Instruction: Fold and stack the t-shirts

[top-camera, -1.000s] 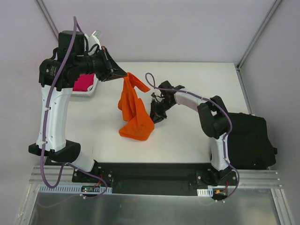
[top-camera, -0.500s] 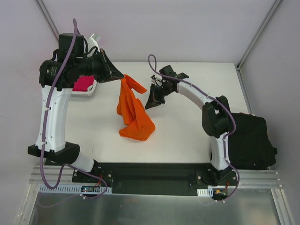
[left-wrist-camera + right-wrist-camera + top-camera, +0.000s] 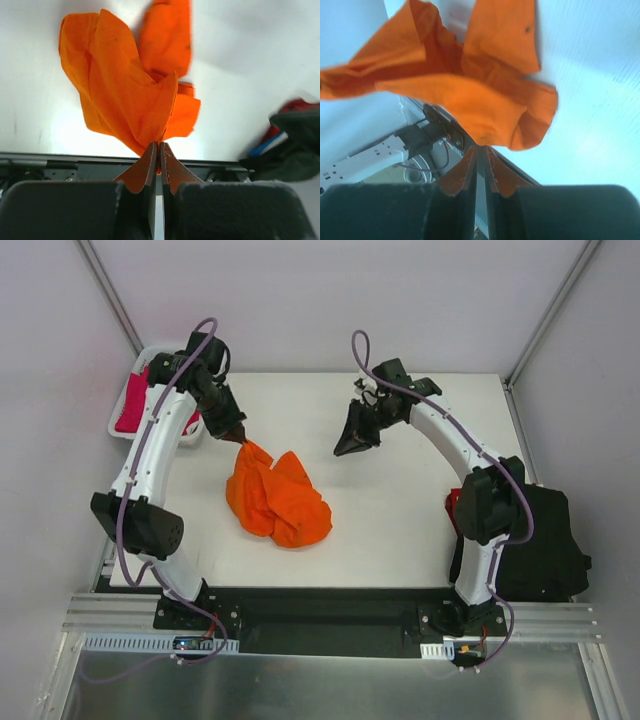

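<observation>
The left gripper (image 3: 236,435) is hanging well above the back left part of the white table (image 3: 400,520). Its two fingers (image 3: 145,167) are pinching a corner of the orange t-shirt (image 3: 275,498); the left wrist view shows the cloth fanning out from between the closed tips. The rest of that shirt is lying in a crumpled heap on the table, just in front of and to the right of this gripper, near the middle of the surface.

The right gripper (image 3: 348,445) is hovering over the back middle of the table, to the right of the orange heap and clear of it. Its fingers (image 3: 465,170) are pressing together with only a thin slit between them and are gripping nothing.

A magenta-pink t-shirt (image 3: 130,402) is lying in the white basket (image 3: 112,427) at the back left corner, behind the left arm. A pile of black t-shirts (image 3: 545,540) is sitting at the right edge of the table beside the right arm's base, with a bit of red trim (image 3: 452,508) showing on its left side.
</observation>
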`<state>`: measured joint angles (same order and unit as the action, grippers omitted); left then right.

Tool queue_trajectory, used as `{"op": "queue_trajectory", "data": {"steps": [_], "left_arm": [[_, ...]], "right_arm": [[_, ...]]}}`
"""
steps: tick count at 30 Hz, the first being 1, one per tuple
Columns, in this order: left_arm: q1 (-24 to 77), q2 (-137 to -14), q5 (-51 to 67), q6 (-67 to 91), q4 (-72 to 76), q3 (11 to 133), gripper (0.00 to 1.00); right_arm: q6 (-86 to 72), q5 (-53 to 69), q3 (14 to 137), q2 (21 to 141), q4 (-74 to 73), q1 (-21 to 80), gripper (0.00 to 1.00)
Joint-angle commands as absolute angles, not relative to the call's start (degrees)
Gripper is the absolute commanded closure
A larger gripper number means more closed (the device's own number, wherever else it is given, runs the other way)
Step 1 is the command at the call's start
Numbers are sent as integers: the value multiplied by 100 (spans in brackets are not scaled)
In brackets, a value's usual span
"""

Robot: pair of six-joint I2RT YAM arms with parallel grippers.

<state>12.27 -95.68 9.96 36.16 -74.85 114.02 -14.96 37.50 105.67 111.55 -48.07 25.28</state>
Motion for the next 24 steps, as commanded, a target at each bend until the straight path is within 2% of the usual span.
{"op": "queue_trajectory", "data": {"steps": [1,3,4,7,9,12,15,19,21,23,24], "left_arm": [[1204,-9685,255,3945,-7956,11732,100],[1204,-9791,692,3920,-7526,12283,100],[1204,-9826,1434,3850,-6967,12478,100],[1283,-9783,2475,3745,-5762,13304,100],[1362,-9774,2627,3665,-5521,14118,99],[1380,-9616,2987,3630,-5283,14685,98],[1389,-8923,3077,3542,-4870,14250,99],[1389,-7414,2655,3288,-4386,13238,96],[1389,-7077,2462,3270,-4377,13017,95],[1389,-6742,2443,3339,-4386,12772,93],[1389,-6654,2478,3392,-4386,12675,93]], "right_arm": [[-1380,3577,10108,10837,-5071,2733,87],[-1345,3534,9985,10854,-5063,2768,87],[-1327,3525,9967,10907,-5071,2821,87],[-1292,3481,9932,11038,-5080,2909,87],[-1240,3445,9932,11100,-5106,2979,87],[-1213,3410,9967,11241,-5115,3049,87],[-1204,3436,10019,11416,-5133,3111,87],[-1204,3472,10063,11619,-5142,3208,87],[-1187,3524,10055,11715,-5142,3278,86],[-1152,3577,10011,11742,-5115,3340,80],[-1160,3638,9967,11760,-5002,3375,72]]}}
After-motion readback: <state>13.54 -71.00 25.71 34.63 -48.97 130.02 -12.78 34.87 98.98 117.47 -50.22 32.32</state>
